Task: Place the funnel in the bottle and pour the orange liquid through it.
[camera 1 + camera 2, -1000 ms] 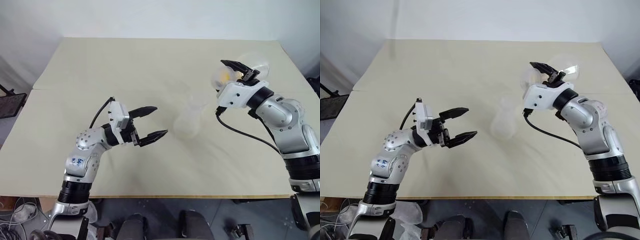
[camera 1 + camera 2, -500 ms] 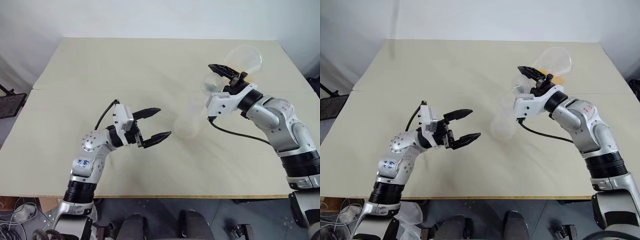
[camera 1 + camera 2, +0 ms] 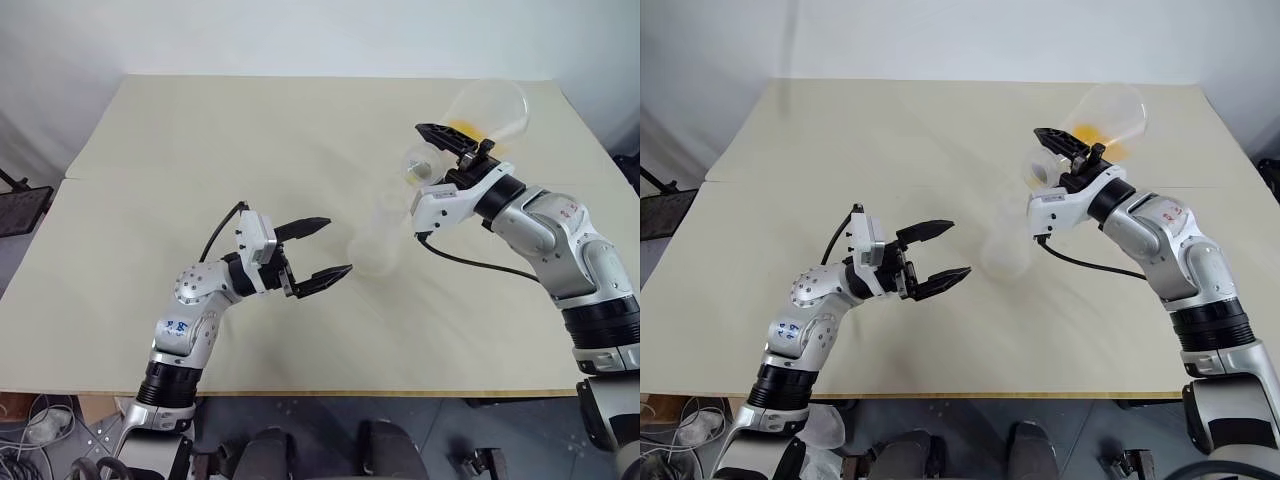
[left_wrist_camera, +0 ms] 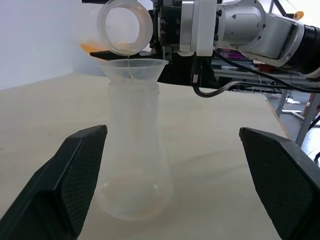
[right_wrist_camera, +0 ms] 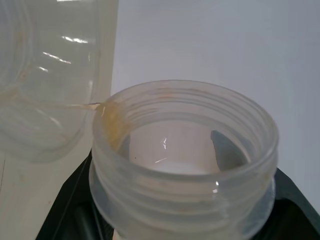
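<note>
Right gripper [image 3: 440,140], clamping flask [image 3: 485,108], tipped further over funnel [image 4: 132,68]; left gripper [image 3: 318,249] spread.

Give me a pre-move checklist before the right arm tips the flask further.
1. Funnel seated in the bottle neck: ok.
2. Larger flask mouth over the funnel: ok, a thin stream falls into it.
3. Right gripper shut on the larger flask's neck: ok.
4. Orange liquid left to pour: ok, a pool sits in the tilted flask.
5. Left gripper open, beside the bottle, not touching: ok.
6. Spill on the table: cannot tell.
</note>
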You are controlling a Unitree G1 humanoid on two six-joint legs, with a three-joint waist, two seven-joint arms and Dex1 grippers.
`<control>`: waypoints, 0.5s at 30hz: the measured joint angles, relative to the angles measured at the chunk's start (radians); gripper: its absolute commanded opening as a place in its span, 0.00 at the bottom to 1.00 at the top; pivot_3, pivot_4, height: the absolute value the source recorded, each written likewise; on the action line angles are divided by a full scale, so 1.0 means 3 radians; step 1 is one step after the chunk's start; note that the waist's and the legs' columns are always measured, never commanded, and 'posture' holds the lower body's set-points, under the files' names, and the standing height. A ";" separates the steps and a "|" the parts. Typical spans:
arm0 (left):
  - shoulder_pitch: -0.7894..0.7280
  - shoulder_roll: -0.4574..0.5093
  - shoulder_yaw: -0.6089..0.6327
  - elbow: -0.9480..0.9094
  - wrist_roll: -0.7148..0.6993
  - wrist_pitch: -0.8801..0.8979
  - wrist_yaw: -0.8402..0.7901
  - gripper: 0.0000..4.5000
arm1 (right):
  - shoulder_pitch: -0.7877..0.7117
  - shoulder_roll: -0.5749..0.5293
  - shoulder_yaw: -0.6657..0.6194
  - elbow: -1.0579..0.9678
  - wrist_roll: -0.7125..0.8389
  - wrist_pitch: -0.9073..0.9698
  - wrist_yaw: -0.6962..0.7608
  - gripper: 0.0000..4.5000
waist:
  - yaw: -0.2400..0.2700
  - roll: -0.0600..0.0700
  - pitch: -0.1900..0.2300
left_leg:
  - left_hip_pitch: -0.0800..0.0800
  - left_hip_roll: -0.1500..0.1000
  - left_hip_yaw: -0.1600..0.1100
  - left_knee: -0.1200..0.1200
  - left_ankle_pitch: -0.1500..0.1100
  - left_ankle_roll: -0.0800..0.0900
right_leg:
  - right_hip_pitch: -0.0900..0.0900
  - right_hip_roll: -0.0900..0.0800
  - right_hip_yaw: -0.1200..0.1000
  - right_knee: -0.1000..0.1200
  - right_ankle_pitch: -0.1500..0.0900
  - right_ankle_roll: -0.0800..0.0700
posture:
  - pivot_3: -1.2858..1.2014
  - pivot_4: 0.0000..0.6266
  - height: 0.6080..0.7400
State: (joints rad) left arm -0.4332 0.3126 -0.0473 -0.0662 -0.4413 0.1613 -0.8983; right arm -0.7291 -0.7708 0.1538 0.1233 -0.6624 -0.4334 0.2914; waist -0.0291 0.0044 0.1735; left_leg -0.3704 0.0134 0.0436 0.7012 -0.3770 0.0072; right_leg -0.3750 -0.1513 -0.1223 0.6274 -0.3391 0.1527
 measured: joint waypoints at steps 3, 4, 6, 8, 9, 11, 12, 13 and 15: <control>0.0000 0.0000 -0.0007 0.0000 0.0000 0.0000 0.0002 1.00 | 0.0000 0.0000 0.0000 0.0009 -0.0036 -0.0014 -0.0001 0.55 | 0.0000 0.0000 0.0000 | 0.0000 0.0000 0.0000 0.0000 0.0000 0.0000 | 0.0000 0.0000 0.0000 0.0000 0.0000 0.0000 | 0.52 0.24 1.00; 0.0000 0.0000 -0.0007 0.0000 0.0000 0.0000 0.0003 1.00 | 0.0000 0.0000 0.0000 0.0011 -0.0045 -0.0017 -0.0001 0.55 | 0.0000 0.0000 0.0000 | 0.0000 0.0000 0.0000 0.0000 0.0000 0.0000 | 0.0000 0.0000 0.0000 0.0000 0.0000 0.0000 | 0.52 0.24 1.00; 0.0000 0.0000 -0.0008 -0.0001 0.0000 0.0000 0.0004 1.00 | -0.0001 0.0000 0.0000 0.0012 -0.0069 -0.0025 -0.0001 0.55 | 0.0000 0.0000 0.0000 | 0.0000 0.0000 0.0000 0.0000 0.0000 0.0000 | 0.0000 0.0000 0.0000 0.0000 0.0000 0.0000 | 0.52 0.24 1.00; 0.0000 0.0000 -0.0009 -0.0001 0.0000 0.0000 0.0005 1.00 | -0.0002 0.0000 0.0000 0.0013 -0.0079 -0.0031 -0.0001 0.55 | 0.0000 0.0000 0.0000 | 0.0000 0.0000 0.0000 0.0000 0.0000 0.0000 | 0.0000 0.0000 0.0000 0.0000 0.0000 0.0000 | 0.52 0.24 1.00; 0.0000 0.0000 -0.0009 -0.0001 0.0000 0.0001 0.0005 1.00 | -0.0004 0.0000 0.0000 0.0013 -0.0084 -0.0033 -0.0001 0.55 | 0.0000 0.0000 0.0000 | 0.0000 0.0000 0.0000 0.0000 0.0000 0.0000 | 0.0000 0.0000 0.0000 0.0000 0.0000 0.0000 | 0.52 0.24 1.00; 0.0000 0.0000 -0.0009 -0.0001 0.0000 0.0002 0.0005 1.00 | -0.0021 -0.0001 0.0000 0.0021 -0.0109 -0.0036 -0.0004 0.55 | 0.0000 0.0000 0.0000 | 0.0000 0.0000 0.0000 0.0000 0.0000 0.0000 | 0.0000 0.0000 0.0000 0.0000 0.0000 0.0000 | 0.52 0.24 1.00; 0.0000 0.0000 -0.0010 -0.0001 0.0000 0.0002 0.0005 1.00 | -0.0035 -0.0001 0.0000 0.0025 -0.0121 -0.0038 -0.0009 0.55 | -0.0001 0.0000 0.0000 | 0.0000 0.0000 0.0000 0.0000 0.0000 0.0000 | 0.0000 0.0000 0.0000 0.0000 0.0000 0.0000 | 0.52 0.24 1.00; 0.0000 -0.0001 -0.0011 -0.0001 0.0000 0.0003 0.0005 1.00 | -0.0045 -0.0001 0.0000 0.0027 -0.0128 -0.0050 -0.0014 0.55 | 0.0000 0.0000 0.0000 | 0.0000 0.0000 0.0000 0.0000 0.0000 0.0000 | 0.0000 0.0000 0.0000 0.0000 0.0000 0.0000 | 0.52 0.24 1.00; 0.0000 -0.0002 -0.0015 -0.0001 0.0000 0.0004 0.0006 1.00 | -0.0052 -0.0009 0.0000 0.0034 -0.0143 -0.0079 -0.0025 0.55 | 0.0001 0.0000 0.0000 | 0.0000 0.0000 0.0000 0.0000 0.0000 0.0000 | 0.0000 0.0000 0.0000 0.0000 0.0000 0.0000 | 0.52 0.24 1.00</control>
State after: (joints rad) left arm -0.4332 0.3122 -0.0519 -0.0665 -0.4414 0.1624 -0.8966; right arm -0.7448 -0.7736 0.1538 0.1333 -0.7054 -0.4570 0.2838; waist -0.0288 0.0044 0.1735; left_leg -0.3704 0.0133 0.0435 0.7012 -0.3770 0.0072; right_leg -0.3750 -0.1513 -0.1223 0.6274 -0.3391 0.1527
